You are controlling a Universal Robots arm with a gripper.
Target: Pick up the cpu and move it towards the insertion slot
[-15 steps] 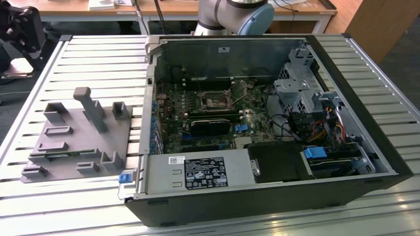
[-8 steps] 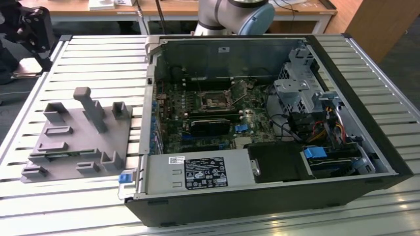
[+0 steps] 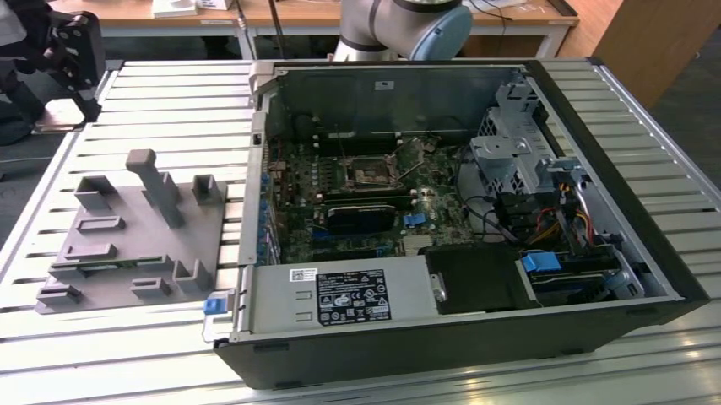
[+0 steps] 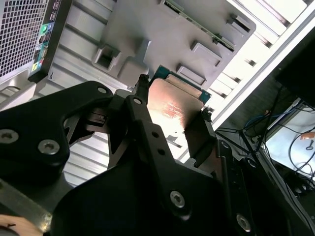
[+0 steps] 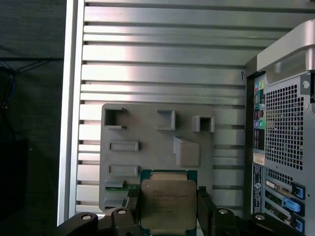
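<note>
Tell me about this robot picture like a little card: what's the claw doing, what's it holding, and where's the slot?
gripper: shut on the cpu, one finger on each side
cpu: silvery top showing, held up over the grey fixture in both wrist views
grey fixture place: on the slatted table, to the exterior view's left of the open computer case
insertion slot: dark square socket with a metal frame, on the green board inside the case

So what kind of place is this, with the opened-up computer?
Probably a robotics lab or workshop: a robot arm rises beyond an open computer case on a slatted metal table, with a grey plastic fixture beside it and desks behind.
</note>
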